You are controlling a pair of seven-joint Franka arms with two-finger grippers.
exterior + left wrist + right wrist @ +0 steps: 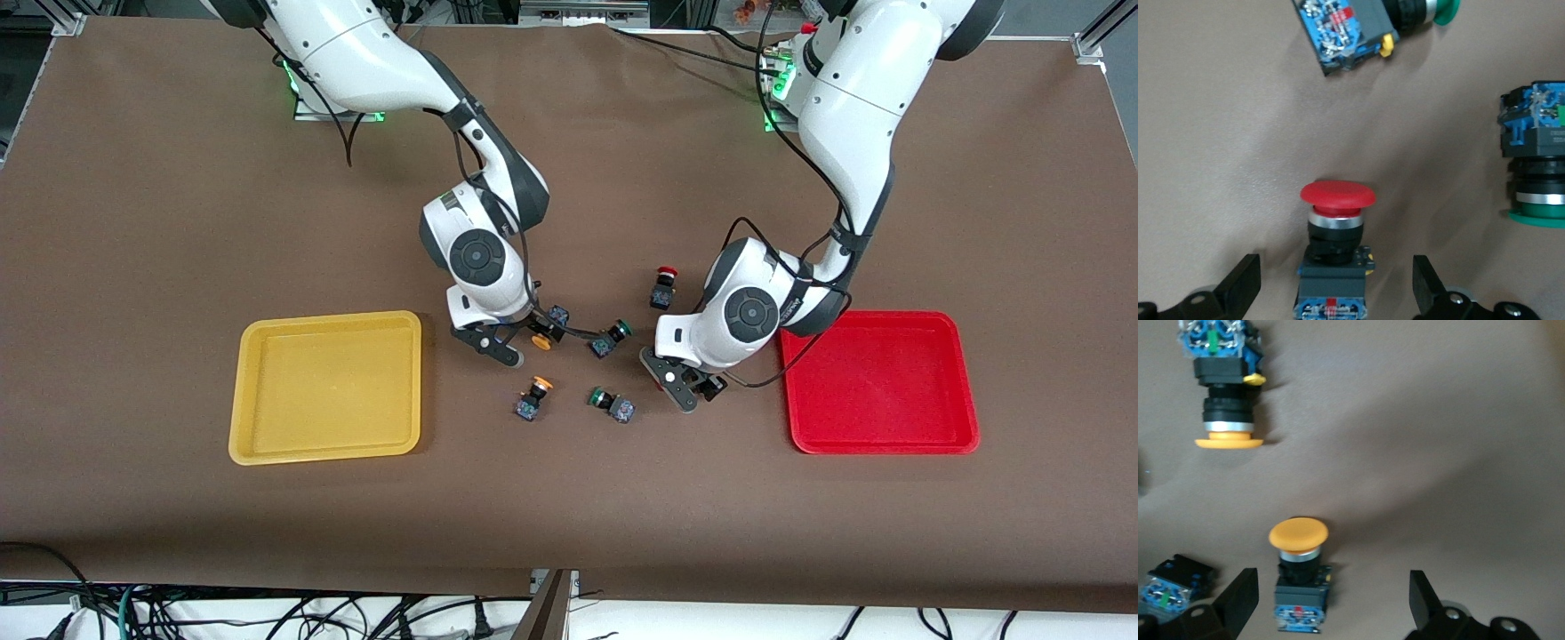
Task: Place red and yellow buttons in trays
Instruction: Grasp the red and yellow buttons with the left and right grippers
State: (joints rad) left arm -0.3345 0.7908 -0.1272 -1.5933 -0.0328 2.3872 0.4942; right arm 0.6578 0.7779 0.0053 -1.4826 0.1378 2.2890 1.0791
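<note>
My left gripper (692, 387) (1335, 267) is open and low over the table beside the red tray (880, 382). A red button (1337, 247) lies between its jaws, untouched; the front view hides it. A second red button (662, 286) stands farther from the camera. My right gripper (520, 342) (1333, 583) is open beside the yellow tray (329, 382). A yellow button (542, 336) (1298, 580) lies between its jaws, close to one finger. The other yellow button (533, 398) (1225, 393) lies nearer the camera. Both trays are empty.
Two green-capped switches lie between the grippers, one (612, 338) (1535, 167) farther from the camera and one (612, 403) (1358, 27) nearer. The brown table (569, 516) is bare nearer the camera.
</note>
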